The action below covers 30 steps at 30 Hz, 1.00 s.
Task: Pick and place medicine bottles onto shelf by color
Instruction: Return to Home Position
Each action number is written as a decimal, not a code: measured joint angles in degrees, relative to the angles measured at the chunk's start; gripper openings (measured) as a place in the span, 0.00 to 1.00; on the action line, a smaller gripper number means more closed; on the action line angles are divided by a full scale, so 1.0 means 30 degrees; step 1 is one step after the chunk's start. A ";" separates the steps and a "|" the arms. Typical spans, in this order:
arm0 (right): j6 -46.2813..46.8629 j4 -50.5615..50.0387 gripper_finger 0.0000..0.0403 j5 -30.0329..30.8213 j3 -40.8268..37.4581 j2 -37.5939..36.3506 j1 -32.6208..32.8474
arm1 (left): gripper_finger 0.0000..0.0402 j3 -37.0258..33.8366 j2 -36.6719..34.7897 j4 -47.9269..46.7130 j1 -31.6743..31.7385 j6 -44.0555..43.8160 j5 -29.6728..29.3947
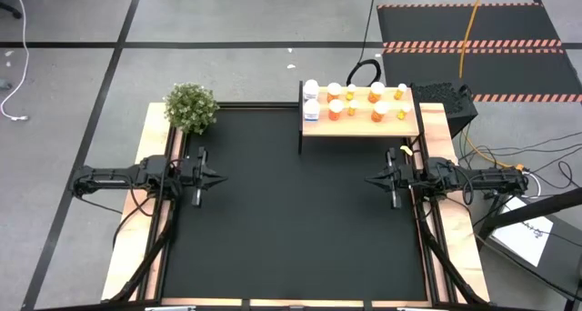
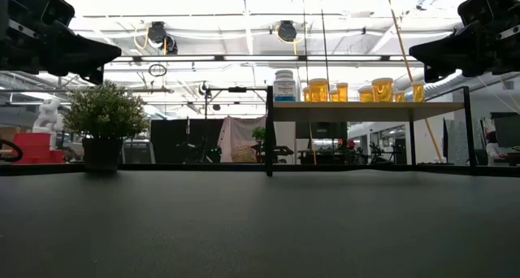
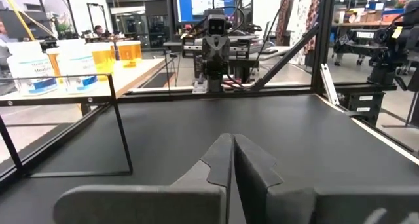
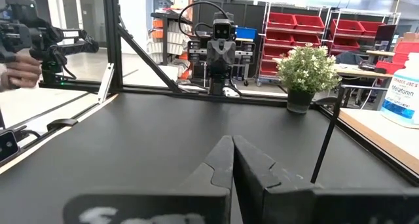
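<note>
A black table mat [image 1: 291,211] covers most of the table, framed by pale wooden rails.

Two dark arms lie low along the table's sides, stretched toward each other across the mat with a wide bare span between them. The left arm [image 1: 118,177] reaches in from the left edge, about halfway down the mat. The right arm [image 1: 473,179] reaches in from the right edge at the same level.

A light wood shelf [image 1: 364,127] stands at the far right corner of the mat, raised on thin black legs. From table height its flat top [image 2: 366,110] sits well above the mat.

A green bushy plant [image 1: 191,107] in a dark pot stands at the far left corner, well apart from the shelf.

The left gripper [image 1: 221,177] points right, over the mat's left edge. Its wrist camera shows the two fingers [image 3: 216,162] pressed together with nothing between them. The right gripper [image 1: 368,180] points left, just in front of the shelf's right end. Its fingers [image 4: 219,162] are likewise pressed together and hold nothing.

All the bottles stand upright on the shelf top. Two white bottles [image 1: 311,100] with bluish labels sit at the shelf's left end, one behind the other. The orange bottles [image 1: 364,102] with white caps fill the rest of the shelf to the right, in two rows of differing sizes. From table height, a white bottle [image 2: 284,87] shows at the left end, with the orange ones [image 2: 318,89] lined up beside it.
</note>
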 joint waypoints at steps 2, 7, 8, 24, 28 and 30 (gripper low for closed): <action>0.0000 0.0000 0.00 0.0000 0.0000 0.0000 0.0005 | 0.06 0.0007 0.0000 -0.0001 0.0000 0.0000 0.0000; -0.0012 0.0000 0.00 0.0000 0.0000 0.0000 0.0004 | 0.06 0.0001 0.0007 0.0000 0.0000 0.0066 0.0000; 0.0009 0.0000 0.00 0.0000 0.0000 0.0000 0.0004 | 0.06 0.0000 0.0007 0.0003 0.0000 0.0081 -0.0002; 0.0015 0.0000 0.00 0.0000 0.0000 0.0000 0.0007 | 0.06 0.0000 0.0029 0.0308 0.0000 0.2379 -0.0131; 0.0000 0.0000 0.00 0.0000 0.0003 0.0000 0.0007 | 0.06 0.0000 0.0029 0.0313 -0.0007 0.2382 -0.0131; 0.0022 0.0000 0.00 0.0000 0.0000 0.0000 0.0003 | 0.06 0.0000 0.0029 0.0313 -0.0006 0.2382 -0.0131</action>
